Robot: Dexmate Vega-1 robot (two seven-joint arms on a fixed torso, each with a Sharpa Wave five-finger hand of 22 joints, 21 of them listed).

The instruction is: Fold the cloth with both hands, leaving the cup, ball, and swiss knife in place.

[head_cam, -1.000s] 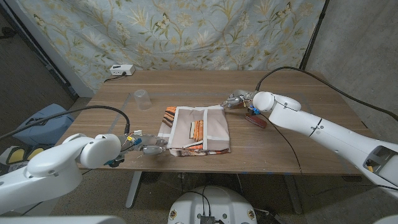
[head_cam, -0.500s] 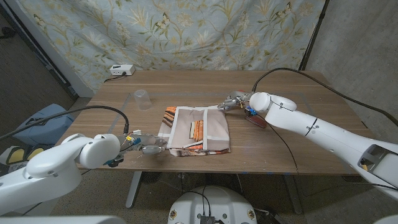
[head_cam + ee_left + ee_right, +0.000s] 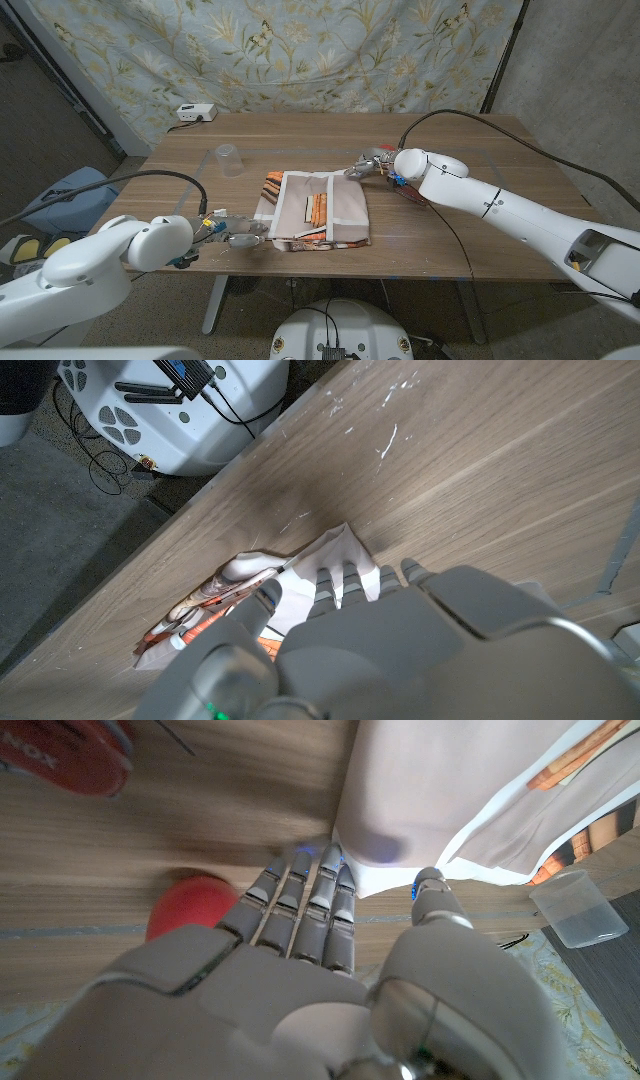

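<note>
The cloth [image 3: 316,208], pale with orange-striped patches, lies folded at the table's middle. My left hand [image 3: 236,236] is at its near left corner; in the left wrist view its fingertips [image 3: 340,575] rest on that corner of the cloth [image 3: 250,575], thumb alongside. My right hand [image 3: 368,166] is at the far right corner, where its straight fingers [image 3: 320,885] touch the edge of the cloth [image 3: 450,790] and the thumb stands apart. A clear cup [image 3: 228,160] [image 3: 570,910] stands left of the cloth. The red ball [image 3: 190,905] and the red swiss knife [image 3: 412,196] [image 3: 60,755] lie by my right hand.
A small white box [image 3: 195,113] sits at the table's far left edge. A black cable runs over my right arm [image 3: 500,205]. A floral curtain hangs behind the table [image 3: 300,135]. A blue seat [image 3: 60,195] stands off the table's left side.
My right hand and forearm have slid a little to the left, onto the cloth's far right corner. The left hand and the cloth have not moved.
</note>
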